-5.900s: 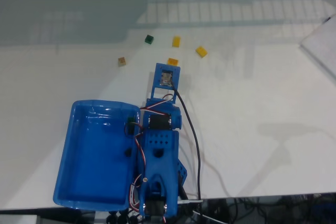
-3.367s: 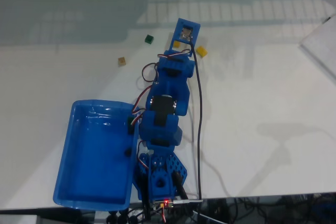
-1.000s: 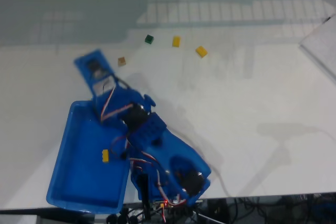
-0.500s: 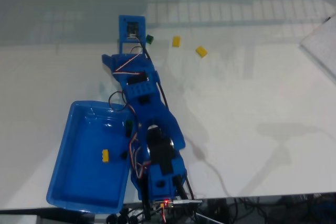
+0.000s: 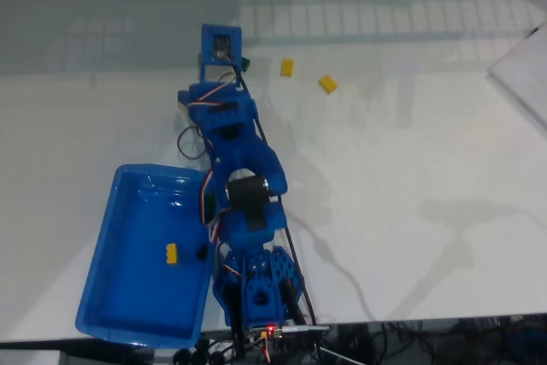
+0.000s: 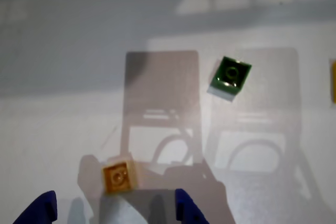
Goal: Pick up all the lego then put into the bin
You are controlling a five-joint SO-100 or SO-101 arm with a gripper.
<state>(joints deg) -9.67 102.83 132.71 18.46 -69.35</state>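
The bin looks like glossy blue plastic, catching bright highlights along its rim; the arm is matt blue plastic; the table is smooth white, faintly sheened, holding soft reflections; in the wrist view the tan brick and the dark green brick are shiny moulded plastic with glinting studs; the yellow brick in the bin looks plastic too.

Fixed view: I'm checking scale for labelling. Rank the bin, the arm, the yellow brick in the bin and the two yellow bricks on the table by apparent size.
1. Arm and bin: close in extent, unranked.
2. The brick in the bin and the two table bricks: all tiny and alike, unranked.
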